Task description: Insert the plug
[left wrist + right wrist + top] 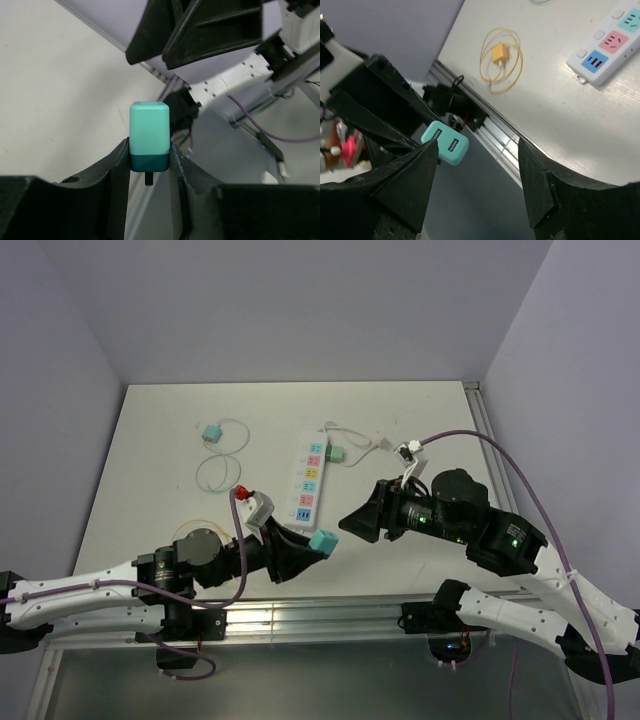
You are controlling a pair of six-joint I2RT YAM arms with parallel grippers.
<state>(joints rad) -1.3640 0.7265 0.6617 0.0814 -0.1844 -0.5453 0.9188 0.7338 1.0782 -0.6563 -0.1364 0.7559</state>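
Observation:
My left gripper is shut on a teal plug and holds it in the air over the table's near edge. In the left wrist view the plug sits between my fingers, with a dark prong pointing down. My right gripper is open and empty, just right of the plug and facing it. In the right wrist view the plug shows two USB slots beside my left fingertip. The white power strip lies flat on the table beyond both grippers and shows in the right wrist view.
A green plug with a white cable sits at the strip's far end. Another teal plug with a coiled cable lies at the far left. A yellow charger with its cable lies near the front edge. A metal rail runs along the front.

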